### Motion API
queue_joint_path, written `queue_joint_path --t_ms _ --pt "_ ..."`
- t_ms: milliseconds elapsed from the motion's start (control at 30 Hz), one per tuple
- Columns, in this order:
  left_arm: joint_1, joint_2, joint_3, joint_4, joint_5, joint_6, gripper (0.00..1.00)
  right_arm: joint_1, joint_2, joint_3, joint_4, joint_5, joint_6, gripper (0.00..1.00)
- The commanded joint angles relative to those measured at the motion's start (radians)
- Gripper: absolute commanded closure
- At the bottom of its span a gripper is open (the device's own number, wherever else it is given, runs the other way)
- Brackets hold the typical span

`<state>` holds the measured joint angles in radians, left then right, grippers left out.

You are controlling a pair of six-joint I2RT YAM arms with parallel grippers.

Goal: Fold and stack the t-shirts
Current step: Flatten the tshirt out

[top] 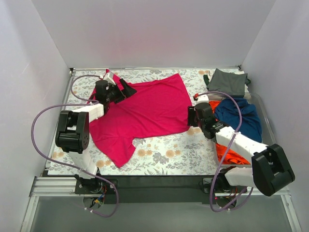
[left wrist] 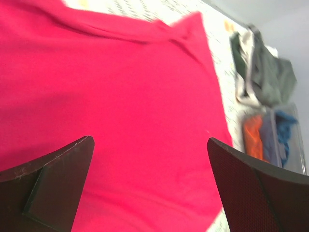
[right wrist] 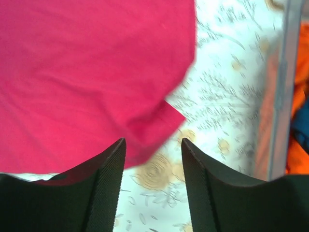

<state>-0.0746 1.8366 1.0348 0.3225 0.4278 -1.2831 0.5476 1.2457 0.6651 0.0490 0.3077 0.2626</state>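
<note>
The magenta-pink t-shirt (top: 145,113) lies spread on the floral tablecloth (top: 169,152), one sleeve toward the near left. My left gripper (top: 126,91) is open over the shirt's far left edge; in the left wrist view its fingers (left wrist: 58,179) stand wide apart above the pink cloth (left wrist: 135,96). My right gripper (top: 191,116) is open and empty at the shirt's right corner (right wrist: 159,121), which lies just ahead of its fingertips (right wrist: 113,159). The dark grey-green shirt (top: 227,82) sits at the back right. The navy shirt (top: 241,116) and the orange shirt (top: 229,152) lie crumpled at the right.
A clear bin (top: 267,126) at the right edge holds the navy and orange shirts. White walls enclose the table on three sides. Purple cables loop from both arms near the front edge.
</note>
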Motion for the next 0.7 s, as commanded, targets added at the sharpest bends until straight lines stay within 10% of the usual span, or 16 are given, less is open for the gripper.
queue_joint_path --t_ms 0,667 --pt "-0.043 -0.103 -0.05 -0.003 -0.012 0.041 0.03 -0.047 0.018 -0.015 -0.012 0.01 0.027 0.57" --pt "-0.053 -0.111 -0.099 -0.003 -0.015 0.042 0.03 -0.084 0.241 0.041 0.068 -0.048 0.043 0.65"
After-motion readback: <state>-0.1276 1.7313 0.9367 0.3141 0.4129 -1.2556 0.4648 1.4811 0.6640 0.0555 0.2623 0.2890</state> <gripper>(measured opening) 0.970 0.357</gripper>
